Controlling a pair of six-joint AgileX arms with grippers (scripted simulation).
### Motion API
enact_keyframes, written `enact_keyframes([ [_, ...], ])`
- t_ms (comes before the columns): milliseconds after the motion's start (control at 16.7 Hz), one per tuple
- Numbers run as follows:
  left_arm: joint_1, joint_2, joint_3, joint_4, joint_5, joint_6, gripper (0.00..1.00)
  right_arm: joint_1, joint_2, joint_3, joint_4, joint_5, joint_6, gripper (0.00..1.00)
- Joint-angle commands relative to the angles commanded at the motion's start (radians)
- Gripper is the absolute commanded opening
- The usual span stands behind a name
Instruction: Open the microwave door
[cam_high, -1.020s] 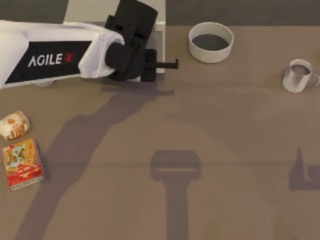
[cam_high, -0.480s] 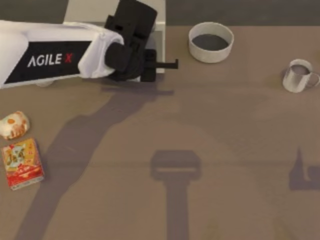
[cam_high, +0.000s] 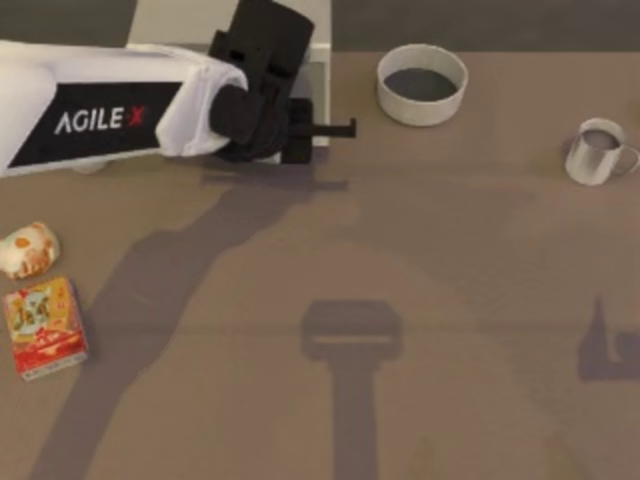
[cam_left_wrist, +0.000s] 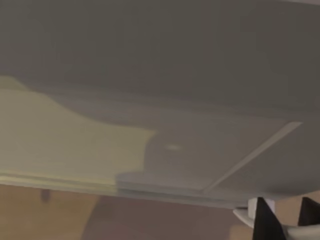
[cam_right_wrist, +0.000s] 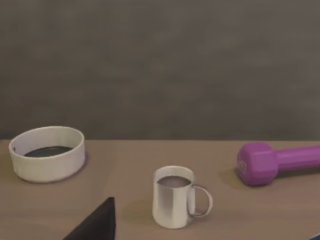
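The light-grey microwave (cam_high: 180, 22) stands at the table's back left, largely hidden under my left arm. My left gripper (cam_high: 340, 128) sits at its front right corner. The left wrist view is filled by the microwave door (cam_left_wrist: 210, 150) and its pale window (cam_left_wrist: 60, 140). At that view's edge my left gripper (cam_left_wrist: 285, 215) has its two black fingertips standing close together around the white bar handle (cam_left_wrist: 252, 206). My right gripper (cam_right_wrist: 210, 237) is out of the top view. One dark finger (cam_right_wrist: 100, 225) shows in the right wrist view, far from any task object.
A white bowl (cam_high: 422, 83) stands just right of the microwave, and a metal mug (cam_high: 598, 150) at the far right. A purple dumbbell (cam_right_wrist: 272, 162) lies beyond the mug. A bread roll (cam_high: 28, 248) and a red box (cam_high: 45, 325) lie at the left edge.
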Motion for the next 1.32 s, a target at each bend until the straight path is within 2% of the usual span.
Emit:
enact_keyframes([
  [180,0.0,0.0,0.0,0.0,0.0,0.0,0.0,0.0,0.0,0.0,0.0,0.0,0.0,1.0],
  [720,0.013,-0.041,-0.065,0.037,0.048,0.06,0.0,0.0,0.0,0.0,0.0,0.0,0.0,1.0],
  [1320,0.014,-0.042,-0.067,0.037,0.048,0.061,0.0,0.0,0.0,0.0,0.0,0.0,0.0,1.0],
])
